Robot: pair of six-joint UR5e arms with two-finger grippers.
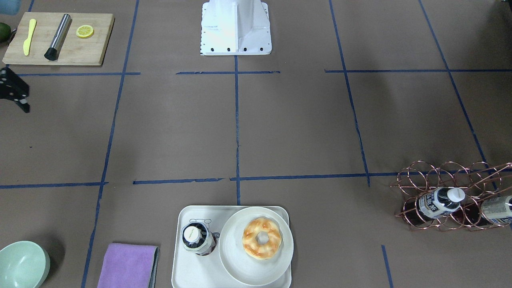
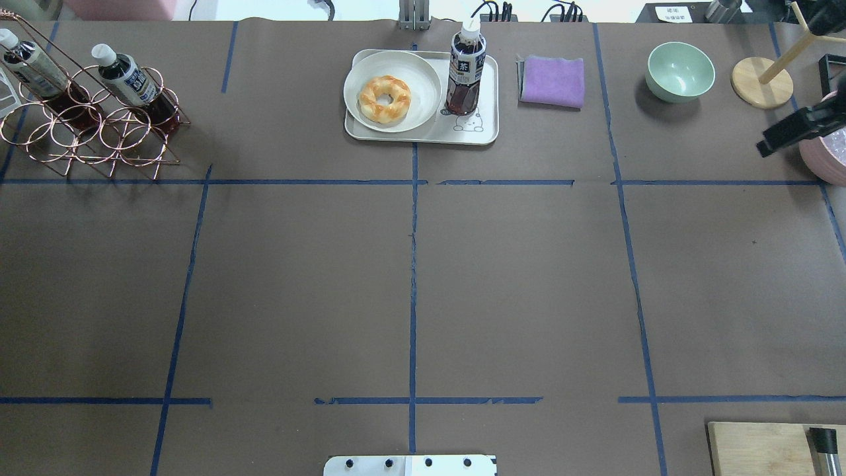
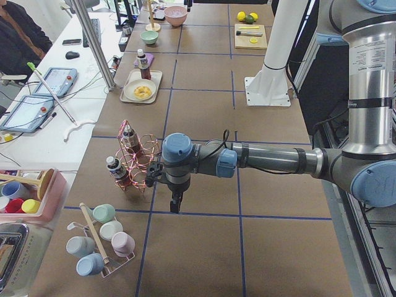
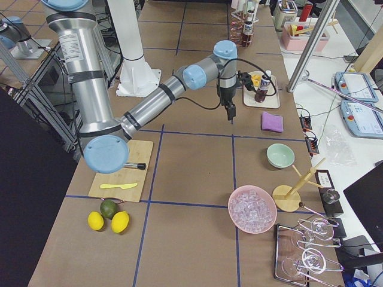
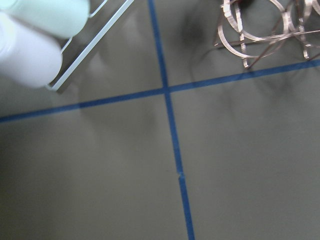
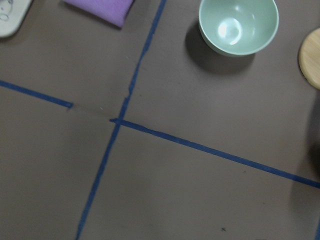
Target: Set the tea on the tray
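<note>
One tea bottle (image 2: 465,73) stands upright on the cream tray (image 2: 477,131), beside the bear drawing; it also shows in the front view (image 1: 196,239) on the tray (image 1: 185,270). Two more tea bottles (image 2: 131,78) (image 2: 32,63) lie in a copper wire rack (image 2: 92,132) at the far left. My right gripper (image 2: 763,149) hangs at the right edge, far from the tray, empty, and its fingers are open. My left gripper (image 3: 176,208) shows only in the exterior left view, near the rack; I cannot tell whether it is open or shut.
A round plate (image 2: 423,73) with a donut (image 2: 384,99) fills the tray's other half. A purple cloth (image 2: 552,80), a green bowl (image 2: 679,69) and a wooden stand (image 2: 761,81) lie right of the tray. A wooden board (image 1: 60,38) and a pink bowl (image 4: 252,209) sit on the robot's right.
</note>
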